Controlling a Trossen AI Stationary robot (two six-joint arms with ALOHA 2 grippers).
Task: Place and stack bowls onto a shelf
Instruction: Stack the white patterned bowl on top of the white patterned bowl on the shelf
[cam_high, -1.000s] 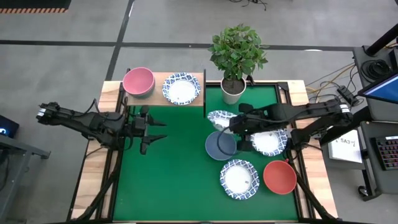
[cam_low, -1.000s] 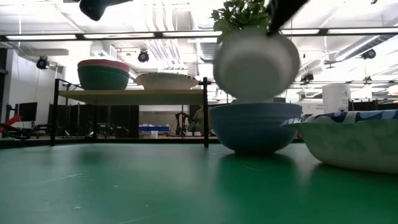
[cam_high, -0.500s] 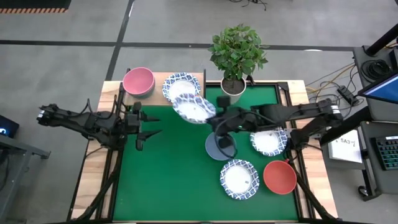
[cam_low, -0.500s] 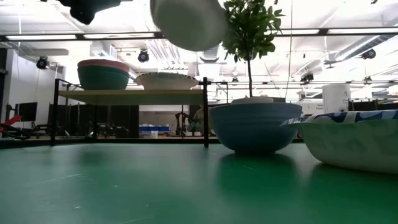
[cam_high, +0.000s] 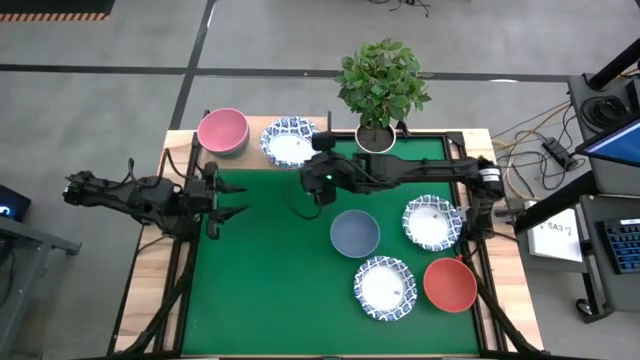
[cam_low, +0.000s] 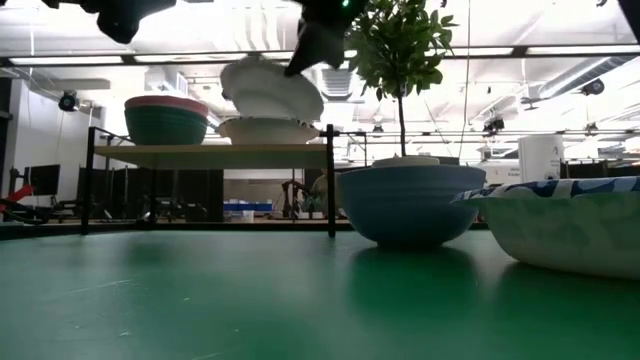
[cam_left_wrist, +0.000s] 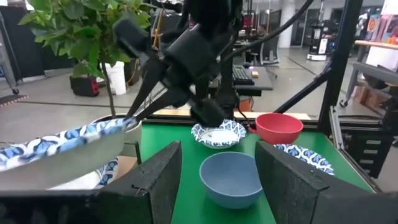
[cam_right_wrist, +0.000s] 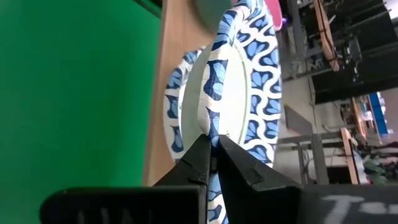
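1. Surface: your green-topped table (cam_high: 270, 290) sits in a wood frame on a grey floor; the low view looks out into a large lit hall behind it.
2. Shelf (cam_high: 255, 135): light-wood board at the table's far left corner. You have a pink bowl (cam_high: 222, 130) stacked in a dark green bowl (cam_low: 165, 124) at its left end and a patterned bowl (cam_high: 285, 143) at its right end.
3. Right gripper (cam_right_wrist: 213, 144): reached across to the shelf's right end, fingers pinched on the rim of a second patterned bowl (cam_right_wrist: 239, 93), held tilted just above the one already there.
4. Left gripper (cam_high: 232, 199): waits over the table's left edge, fingers (cam_left_wrist: 155, 180) spread, nothing between them.
5. Plant pot (cam_high: 375, 143): stands just beside the shelf's right end, close behind your right arm.
6. Table, right half: grey-blue bowl (cam_high: 355, 233), two more patterned bowls (cam_high: 432, 222) (cam_high: 385, 288) and a red bowl (cam_high: 450, 284).
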